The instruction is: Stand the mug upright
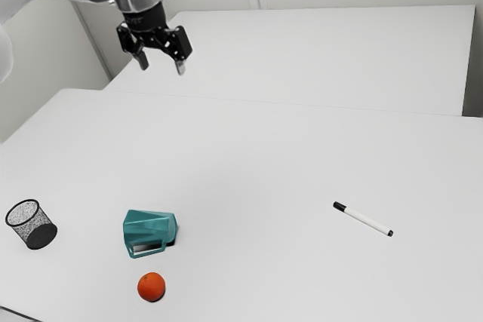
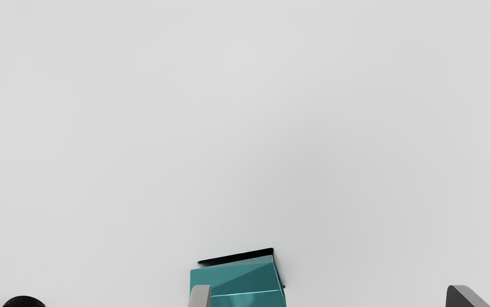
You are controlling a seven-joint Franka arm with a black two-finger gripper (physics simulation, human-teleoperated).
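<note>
The faceted teal mug point(image 1: 149, 227) is seen lying on its side, the gripper's point(image 1: 161, 65) fingers held apart.

The mug point(image 1: 149, 225) lies between holder point(image 1: 41, 236) and marker point(image 1: 365, 219) — orange point(image 1: 151, 286) near it.

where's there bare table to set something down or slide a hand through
The table is bare between the mug and the marker, and from both back to its far edge. A smaller gap separates the mug from the mesh cup. It is crowded where the orange sits close by the mug's handle.
</note>
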